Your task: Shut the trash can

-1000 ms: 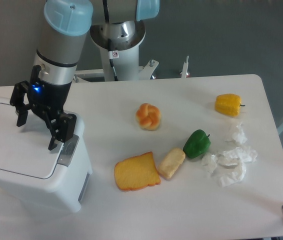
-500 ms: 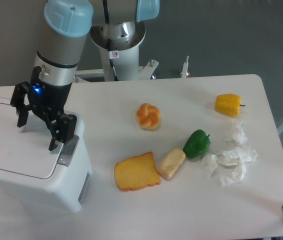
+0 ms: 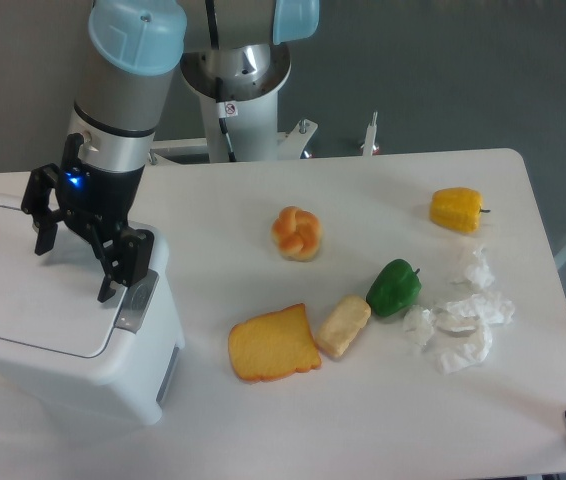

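Observation:
The trash can (image 3: 23,340) is a large white boxy bin at the left of the table, its flat lid (image 3: 38,295) lying down flat on top and a grey latch (image 3: 138,302) at its right edge. My gripper (image 3: 71,268) hangs just above the lid's rear right part. Its two black fingers (image 3: 115,272) are spread apart, and nothing sits between them.
On the white table lie a braided bun (image 3: 297,233), a slice of toast (image 3: 272,344), a pale bread piece (image 3: 343,326), a green pepper (image 3: 394,287), a yellow pepper (image 3: 457,209) and crumpled tissues (image 3: 461,325). The robot base (image 3: 235,80) stands behind.

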### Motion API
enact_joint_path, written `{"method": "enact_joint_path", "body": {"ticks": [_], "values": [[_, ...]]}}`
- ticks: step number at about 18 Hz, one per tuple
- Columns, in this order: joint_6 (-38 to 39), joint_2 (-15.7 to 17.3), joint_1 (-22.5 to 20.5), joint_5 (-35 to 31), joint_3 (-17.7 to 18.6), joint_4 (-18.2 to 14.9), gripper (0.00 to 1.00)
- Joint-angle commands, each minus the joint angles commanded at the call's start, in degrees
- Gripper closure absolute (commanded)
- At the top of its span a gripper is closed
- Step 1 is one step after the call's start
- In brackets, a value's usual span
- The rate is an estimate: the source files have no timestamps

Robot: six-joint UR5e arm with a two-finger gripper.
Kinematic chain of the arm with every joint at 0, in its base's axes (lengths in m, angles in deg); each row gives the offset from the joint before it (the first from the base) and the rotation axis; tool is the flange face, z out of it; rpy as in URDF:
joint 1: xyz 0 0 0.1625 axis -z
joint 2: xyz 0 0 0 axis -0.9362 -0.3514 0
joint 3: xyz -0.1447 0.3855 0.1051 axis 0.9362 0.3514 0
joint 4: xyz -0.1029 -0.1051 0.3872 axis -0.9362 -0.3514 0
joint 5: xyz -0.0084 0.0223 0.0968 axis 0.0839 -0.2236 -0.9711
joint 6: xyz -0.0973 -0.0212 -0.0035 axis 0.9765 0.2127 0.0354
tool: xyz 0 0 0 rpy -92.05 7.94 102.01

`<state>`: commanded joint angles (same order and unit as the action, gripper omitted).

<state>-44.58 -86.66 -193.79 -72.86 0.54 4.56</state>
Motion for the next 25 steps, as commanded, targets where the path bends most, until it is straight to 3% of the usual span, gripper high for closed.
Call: {"method": "enact_joint_path", "body": {"ticks": [17, 25], "values": [[0.1, 0.3, -0.5, 0.0, -1.1, 0.0, 0.00], [0.2, 0.3, -2.9, 0.0, -3.1, 0.0, 0.00]]}}
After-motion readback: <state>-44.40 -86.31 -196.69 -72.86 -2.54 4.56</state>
